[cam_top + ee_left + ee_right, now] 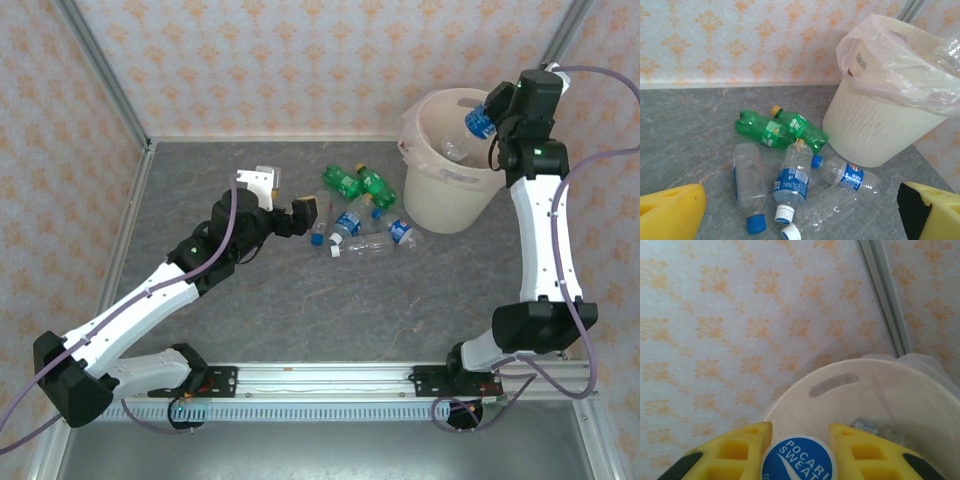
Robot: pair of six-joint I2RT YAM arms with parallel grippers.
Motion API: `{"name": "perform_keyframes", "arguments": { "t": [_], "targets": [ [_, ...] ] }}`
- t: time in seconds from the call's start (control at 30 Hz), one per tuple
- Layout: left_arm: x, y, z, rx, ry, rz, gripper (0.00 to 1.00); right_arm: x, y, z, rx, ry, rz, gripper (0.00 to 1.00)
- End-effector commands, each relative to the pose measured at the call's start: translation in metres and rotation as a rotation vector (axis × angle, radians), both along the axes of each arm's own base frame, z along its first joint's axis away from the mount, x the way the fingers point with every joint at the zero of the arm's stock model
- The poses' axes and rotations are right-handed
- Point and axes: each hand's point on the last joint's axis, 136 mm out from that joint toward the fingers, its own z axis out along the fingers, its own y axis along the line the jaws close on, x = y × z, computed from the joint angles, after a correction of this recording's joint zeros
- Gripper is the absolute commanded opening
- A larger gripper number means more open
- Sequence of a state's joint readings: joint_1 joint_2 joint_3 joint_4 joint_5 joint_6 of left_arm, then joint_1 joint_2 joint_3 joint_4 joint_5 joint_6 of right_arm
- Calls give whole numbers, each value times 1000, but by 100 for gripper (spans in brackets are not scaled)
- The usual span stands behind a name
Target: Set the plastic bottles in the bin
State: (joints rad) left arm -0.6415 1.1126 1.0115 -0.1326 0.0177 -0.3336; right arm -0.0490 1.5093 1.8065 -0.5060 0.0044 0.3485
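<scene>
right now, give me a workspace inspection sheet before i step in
surface: grey marbled table
job's things: six bottles lying beside the bin; crumpled bottle inside it
clutter: nothing seen
grippers: left gripper jaws open beside the pile; right gripper jaws shut on blue-labelled bottle over the bin
cables: purple cables along both arms
surroundings: patterned walls, metal frame posts

One blue-labelled bottle (799,462) is held in right tool (799,440) above cream lined bin (835,384); six bottles (790,180), two green, are laid just ahead of left tool (802,212).
</scene>
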Motion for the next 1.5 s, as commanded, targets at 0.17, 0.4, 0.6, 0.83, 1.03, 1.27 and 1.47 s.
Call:
{"name": "perform_keyframes", "arguments": {
  "t": [0.17,0.4,0.6,0.83,1.03,1.27,1.47],
  "targets": [
    [0,2,2,14,0,10,99,10,-7,-3,-50,29,-20,25],
    [-1,2,-5,31,7,6,99,13,3,-22,-31,83,41,90],
    [-1,-2,-18,24,27,-10,99,5,28,-26,37,77,145,100],
    [6,-17,-37,66,91,-54,96,-9,58,-10,37,43,221,100],
    [18,-20,-63,85,154,-15,92,-21,95,12,25,6,307,100],
    [29,-19,-99,149,237,33,91,-33,127,29,34,-17,388,100],
    [44,-9,-140,137,362,75,85,-39,146,28,44,-10,443,100]
  ]
}}
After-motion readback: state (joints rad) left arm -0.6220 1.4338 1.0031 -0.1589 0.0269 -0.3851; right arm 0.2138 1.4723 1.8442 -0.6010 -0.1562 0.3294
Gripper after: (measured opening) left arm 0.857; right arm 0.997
